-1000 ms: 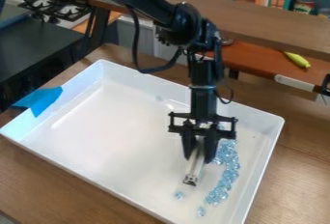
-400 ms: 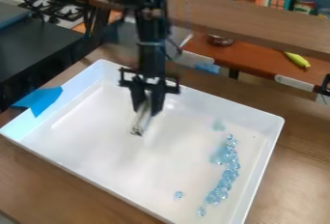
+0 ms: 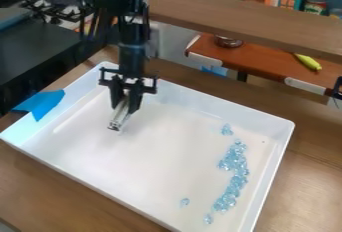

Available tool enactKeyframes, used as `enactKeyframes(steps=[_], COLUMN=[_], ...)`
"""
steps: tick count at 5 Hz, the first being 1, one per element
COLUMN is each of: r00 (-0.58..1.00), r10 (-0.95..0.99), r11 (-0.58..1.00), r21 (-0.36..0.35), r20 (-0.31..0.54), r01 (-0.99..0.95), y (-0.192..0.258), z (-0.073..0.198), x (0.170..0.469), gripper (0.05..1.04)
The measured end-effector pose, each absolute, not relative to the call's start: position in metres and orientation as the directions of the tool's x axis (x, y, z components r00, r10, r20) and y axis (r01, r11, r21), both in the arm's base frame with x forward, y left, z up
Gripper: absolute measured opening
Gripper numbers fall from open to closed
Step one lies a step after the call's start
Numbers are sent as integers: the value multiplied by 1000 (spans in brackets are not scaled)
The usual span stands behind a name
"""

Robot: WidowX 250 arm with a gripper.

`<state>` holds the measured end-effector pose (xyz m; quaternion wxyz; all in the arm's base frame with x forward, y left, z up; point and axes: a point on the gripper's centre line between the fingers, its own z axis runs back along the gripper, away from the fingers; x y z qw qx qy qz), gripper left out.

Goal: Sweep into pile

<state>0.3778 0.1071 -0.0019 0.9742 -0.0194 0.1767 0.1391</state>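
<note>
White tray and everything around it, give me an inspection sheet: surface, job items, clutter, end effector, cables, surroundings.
Surface: white tray on a wooden table.
Job items: clear blue pieces in a curved band near the tray's right side; small cluster just beyond its far end; two strays by the near end.
Clutter: blue tape over the tray's left rim.
End effector: end effector over the tray's far-left part, gripping a pale tool.
Cables: cannot tell against the dark arm.
Surroundings: reddish-brown shelf behind, bearing a yellow-green object; stove burners, upper left.
</note>
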Motion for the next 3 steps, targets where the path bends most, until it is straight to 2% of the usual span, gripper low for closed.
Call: enactKeyframes(steps=[2, 3], r00=[891, 897], r10=[244, 210], r11=[969, 976], r21=[57, 38], r20=[-383, -390], r01=[-241, -212], y=[92, 68], z=[-19, -19], x=[379, 385], gripper=[382, 382])
